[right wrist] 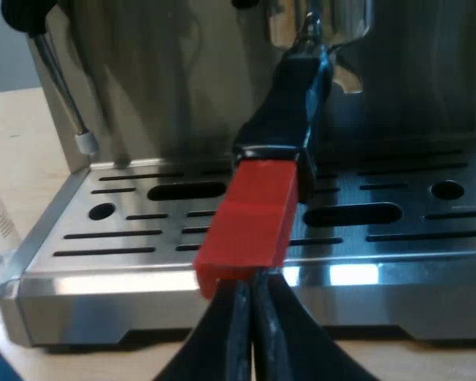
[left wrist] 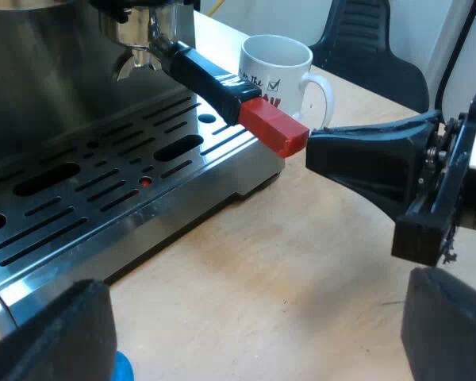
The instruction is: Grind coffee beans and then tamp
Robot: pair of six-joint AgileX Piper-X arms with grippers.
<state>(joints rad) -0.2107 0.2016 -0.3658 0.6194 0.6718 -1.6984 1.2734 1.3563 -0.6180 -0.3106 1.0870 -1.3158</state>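
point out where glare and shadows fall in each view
right wrist view: bright glare patches on the drip tray front lip, either side of the handle's red end; left wrist view: soft dark shadow on the table along the espresso machine base, and dull streaky reflections across the drip tray's slots

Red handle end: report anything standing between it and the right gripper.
Nothing visible does. The right gripper, jaws together, is right at the red end of the handle, with the holder locked into the espresso machine.

White mug (left wrist: 274, 67) with printed text, upright on light wooden table (left wrist: 301, 278); black chair (left wrist: 365, 40) beyond it.
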